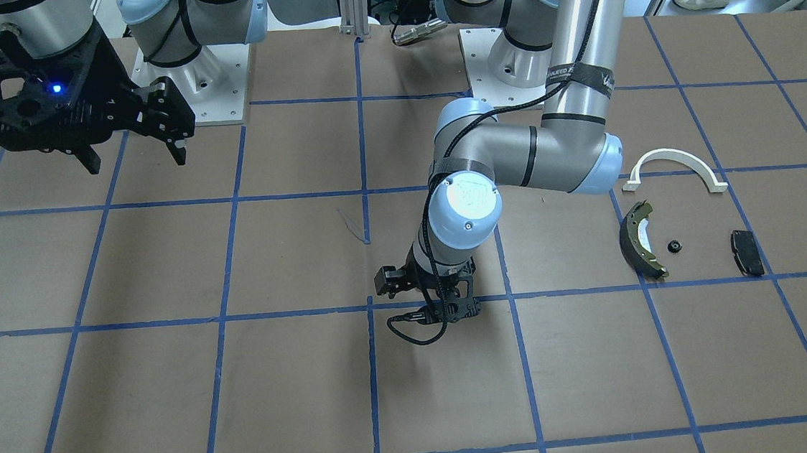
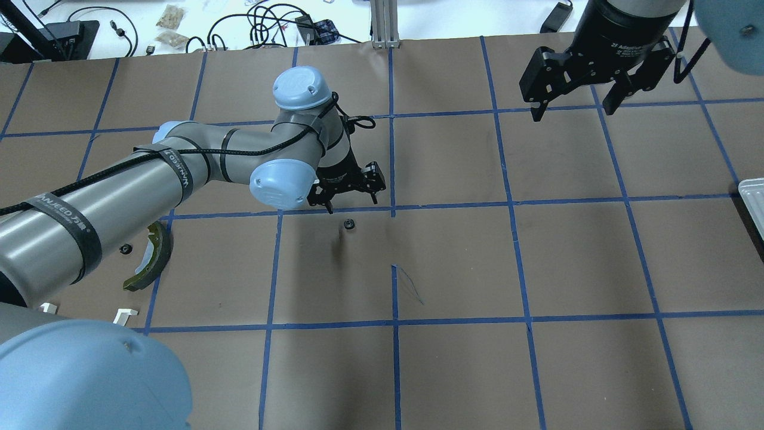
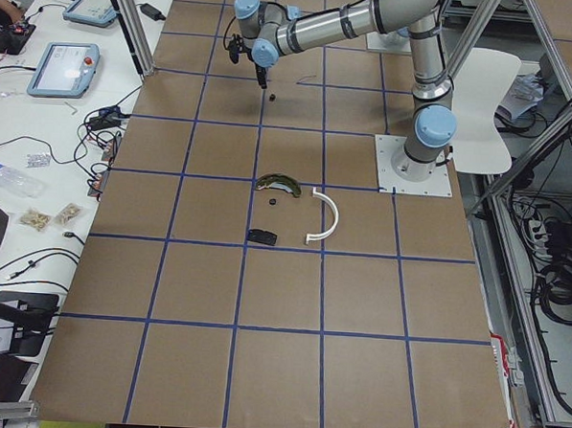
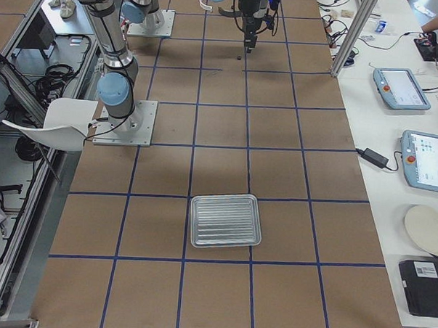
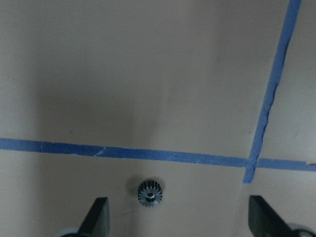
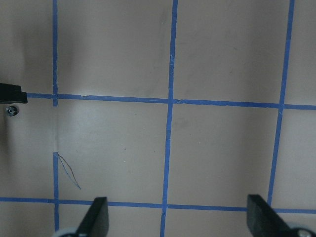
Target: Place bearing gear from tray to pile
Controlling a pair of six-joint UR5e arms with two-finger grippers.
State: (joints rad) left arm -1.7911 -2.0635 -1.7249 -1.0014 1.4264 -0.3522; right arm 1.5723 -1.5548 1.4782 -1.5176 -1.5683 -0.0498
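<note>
A small black toothed bearing gear (image 2: 349,224) lies on the brown table near its middle, away from the tray. In the left wrist view the gear (image 5: 149,193) lies below and between the fingers, nearer the left one. My left gripper (image 2: 349,202) hovers just above it, open and empty. My right gripper (image 2: 573,110) is open and empty, held high between the gear and the silver tray (image 4: 225,220). The pile holds a white bracket (image 1: 674,169), a brake shoe (image 1: 641,240), a black pad (image 1: 747,251) and another small gear (image 1: 674,246).
Blue tape lines (image 2: 392,209) cross the table in a grid. The tray's rim (image 2: 753,200) shows at the table's right edge in the overhead view. The left arm's elbow (image 1: 586,162) stands high above the table. Both arm bases stand at the robot's side.
</note>
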